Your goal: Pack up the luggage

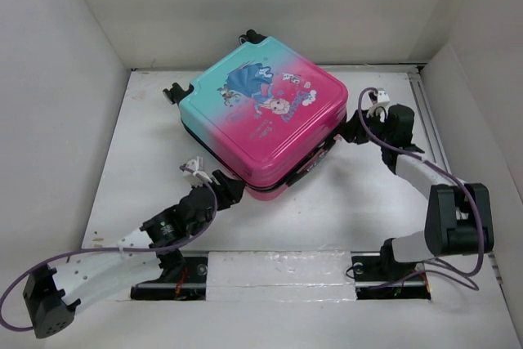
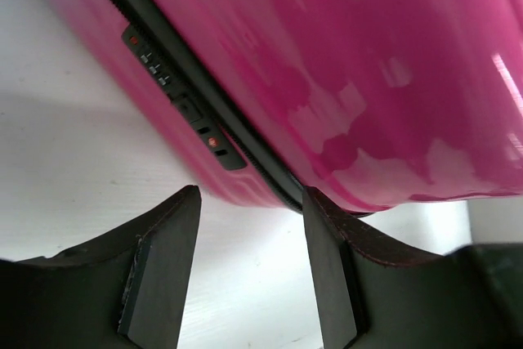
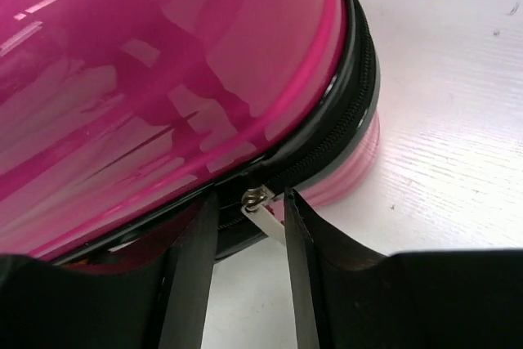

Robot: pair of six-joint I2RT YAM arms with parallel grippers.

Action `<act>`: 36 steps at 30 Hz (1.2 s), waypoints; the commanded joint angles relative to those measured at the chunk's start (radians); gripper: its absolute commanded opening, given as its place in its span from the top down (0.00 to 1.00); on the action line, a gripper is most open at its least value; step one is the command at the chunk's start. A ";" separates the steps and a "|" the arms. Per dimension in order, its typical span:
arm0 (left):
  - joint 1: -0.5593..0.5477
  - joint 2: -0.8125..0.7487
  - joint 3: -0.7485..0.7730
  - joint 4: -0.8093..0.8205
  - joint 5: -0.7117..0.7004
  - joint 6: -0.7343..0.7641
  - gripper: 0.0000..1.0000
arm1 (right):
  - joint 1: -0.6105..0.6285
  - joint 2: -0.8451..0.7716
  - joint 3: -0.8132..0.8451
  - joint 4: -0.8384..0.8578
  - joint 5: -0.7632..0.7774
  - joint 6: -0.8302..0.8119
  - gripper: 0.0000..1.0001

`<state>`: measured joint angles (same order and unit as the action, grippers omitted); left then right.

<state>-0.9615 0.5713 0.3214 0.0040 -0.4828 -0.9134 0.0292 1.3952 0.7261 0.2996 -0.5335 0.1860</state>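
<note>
L arm (image 1: 122,251) is laid low toward suitcase (image 1: 261,116) near corner, L fingers (image 2: 249,202) spread. R fingers (image 3: 252,202) are spread around zipper pull (image 3: 263,212), wrist lowered.

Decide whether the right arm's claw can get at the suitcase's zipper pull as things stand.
Probably yes: the zipper pull sits between the open fingers of the right claw, at the seam of the luggage, and nothing appears to lie in between.
</note>
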 commanded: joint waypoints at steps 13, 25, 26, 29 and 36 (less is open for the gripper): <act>-0.002 -0.002 0.008 0.056 0.009 0.044 0.52 | -0.163 0.208 0.079 0.105 -0.465 -0.014 0.51; -0.002 0.033 -0.013 0.111 0.000 0.034 0.54 | -0.143 0.269 0.145 0.168 -0.546 -0.005 0.46; -0.002 0.033 -0.013 0.111 0.000 0.034 0.54 | -0.134 0.269 0.145 0.177 -0.546 -0.005 0.46; -0.002 0.058 -0.013 0.132 0.000 0.034 0.54 | -0.124 0.289 0.167 0.168 -0.546 -0.005 0.46; -0.002 0.101 -0.022 0.195 0.000 0.044 0.55 | -0.115 0.314 0.144 0.194 -0.568 0.030 0.53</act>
<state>-0.9619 0.6586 0.3180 0.1310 -0.4786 -0.8867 -0.1200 1.7058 0.8619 0.3985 -1.0496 0.1986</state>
